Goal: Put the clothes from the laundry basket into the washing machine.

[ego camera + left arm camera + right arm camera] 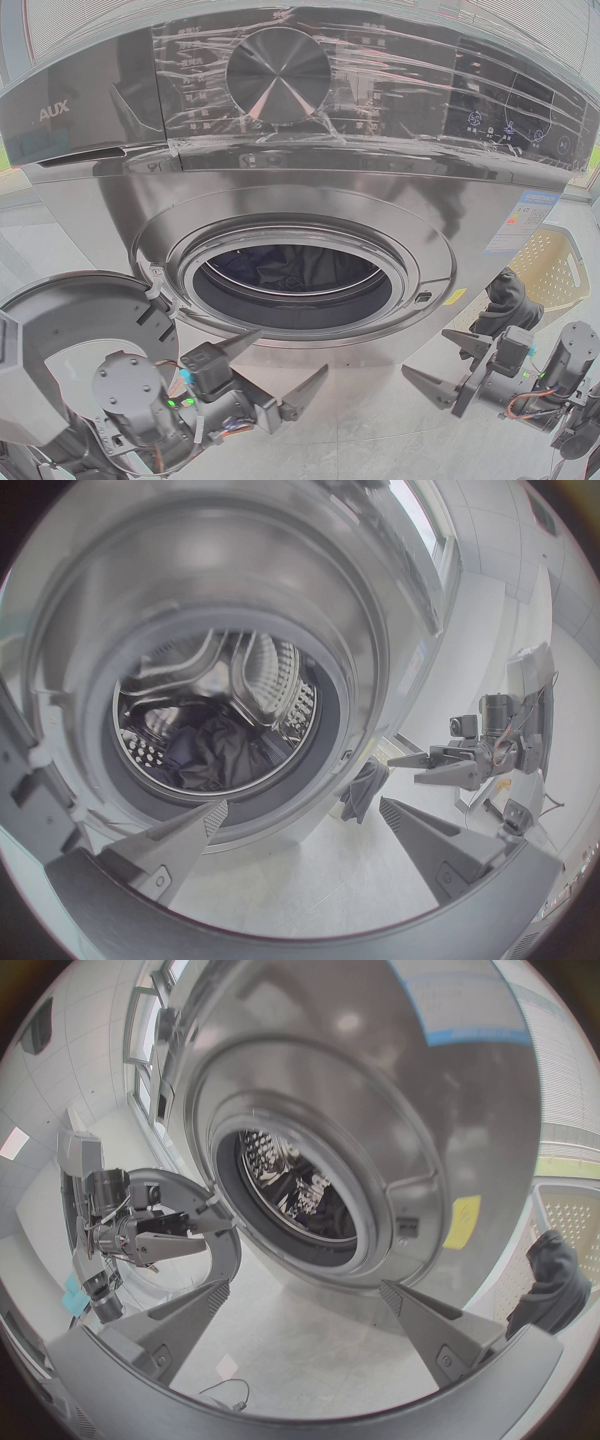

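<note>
Your left gripper (292,353) is hanging low before the dark grey front-loading washing machine (437,250), its fingers spread and holding nothing, beside the round door (75,312) that is standing swung open. Your right gripper (425,351) is likewise gaping empty, hovering near the beige perforated plastic laundry basket (556,269) at the machine's right. By my judgement you are looking at a task partly done. Crumpled dark clothes (294,265) are already lying in the steel drum (275,667), while one dark grey garment (509,306) is draping over the basket's rim, not yet carried across. The left wrist view is giving you the drum's perforated wall and the whole pile at its bottom, where the head view is catching just the pile's top. The right wrist view is showing you the draped garment closest. Whether more is lying inside the basket, you cannot tell.
</note>
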Controlling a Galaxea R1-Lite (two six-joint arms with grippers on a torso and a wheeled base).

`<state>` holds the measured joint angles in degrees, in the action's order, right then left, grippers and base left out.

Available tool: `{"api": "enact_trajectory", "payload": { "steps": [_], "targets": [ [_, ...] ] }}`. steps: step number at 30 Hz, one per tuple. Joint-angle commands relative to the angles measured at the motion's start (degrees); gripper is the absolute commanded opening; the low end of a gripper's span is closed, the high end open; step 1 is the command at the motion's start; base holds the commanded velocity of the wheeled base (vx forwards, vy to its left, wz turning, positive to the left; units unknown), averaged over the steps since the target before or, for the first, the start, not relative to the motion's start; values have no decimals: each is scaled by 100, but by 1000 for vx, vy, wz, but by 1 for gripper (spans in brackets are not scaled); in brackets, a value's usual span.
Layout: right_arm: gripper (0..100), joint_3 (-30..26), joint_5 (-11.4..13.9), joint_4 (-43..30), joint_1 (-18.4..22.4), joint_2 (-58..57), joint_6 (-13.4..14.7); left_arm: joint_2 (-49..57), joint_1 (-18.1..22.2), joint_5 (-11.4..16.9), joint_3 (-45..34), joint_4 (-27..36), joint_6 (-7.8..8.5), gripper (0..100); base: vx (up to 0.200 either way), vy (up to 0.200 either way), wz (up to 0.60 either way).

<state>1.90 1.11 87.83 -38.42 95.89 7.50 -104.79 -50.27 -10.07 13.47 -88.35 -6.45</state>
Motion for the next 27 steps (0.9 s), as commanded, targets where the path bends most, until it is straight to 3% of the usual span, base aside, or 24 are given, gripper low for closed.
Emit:
{"api": "enact_trajectory", "payload": {
  "steps": [1,6,9,13,14,16,17,18,19,21,25,27],
  "targets": [
    [100,-190,-164,-144,494,-1292,-55,1312,404,-4,-829,-51,-85,100,-200,0,0],
    [100,-190,-172,-1014,1215,-2136,-134,2103,791,-4,-1347,-34,-32,100,-200,0,0],
    [100,-190,-164,-2139,1645,-3024,-345,2753,1046,-39,-1347,265,-32,100,-200,0,0],
    [100,-190,-172,-3290,1786,-4087,-592,3580,1336,23,-1347,1258,-6,100,-200,0,0],
    [100,-164,-172,-3738,1883,-4553,-671,4028,1345,31,-1347,1786,-6,100,-200,0,0],
    [100,-129,-172,-4072,1997,-4896,-688,4415,1345,14,-1347,2260,-6,100,-200,0,0],
    [100,-67,-164,-4468,2173,-5282,-697,4933,1362,14,-1347,2814,-6,100,-200,0,0],
    [100,-58,-164,-4494,2181,-5326,-697,4977,1362,14,-1347,2867,-6,100,-200,0,0],
    [100,21,-146,-4925,2313,-5740,-697,5513,1389,14,-1347,3464,-14,100,-200,0,0],
    [100,144,-164,-5435,2392,-6161,-697,5997,1600,23,-1329,4001,-41,100,-200,0,0],
    [100,407,-164,-6191,2471,-6583,-644,6577,1811,58,-1215,4449,-93,100,0,0,0],
    [100,583,-164,-6621,2568,-6706,-600,6858,1846,49,-1206,4677,-23,100,0,0,0]
  ]
}}
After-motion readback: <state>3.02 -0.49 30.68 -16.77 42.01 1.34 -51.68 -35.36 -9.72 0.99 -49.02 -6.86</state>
